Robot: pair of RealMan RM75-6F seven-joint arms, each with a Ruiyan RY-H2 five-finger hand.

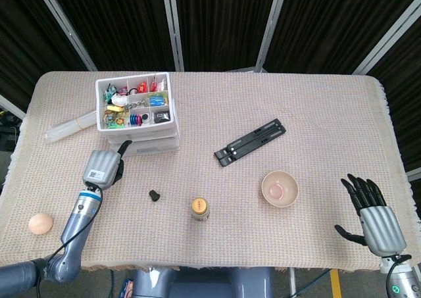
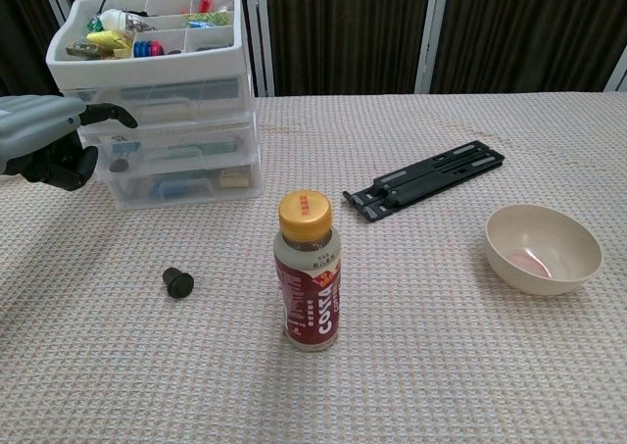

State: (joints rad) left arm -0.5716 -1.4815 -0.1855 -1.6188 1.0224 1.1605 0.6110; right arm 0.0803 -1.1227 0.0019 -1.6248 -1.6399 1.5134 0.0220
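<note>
Table [image 1: 316, 114] with woven cloth fills the frame. White drawer organizer [image 1: 137, 117] upper left, top tray of small items. Left hand [image 1: 102, 167] just below-left of it, fingers curled in, holding nothing; one fingertip reaches toward a drawer front. Right hand [image 1: 376, 216] lower right, fingers spread, empty. Black bracket [image 1: 250, 142] centre; bowl [image 1: 280, 187]; bottle [image 1: 200, 208]; egg [image 1: 40, 223]; black cap [image 1: 154, 195].

The left hand [image 2: 44, 150] is cut off by the chest view's left edge. The drawer box [image 1: 137, 114] holds bits too small to tell.
</note>
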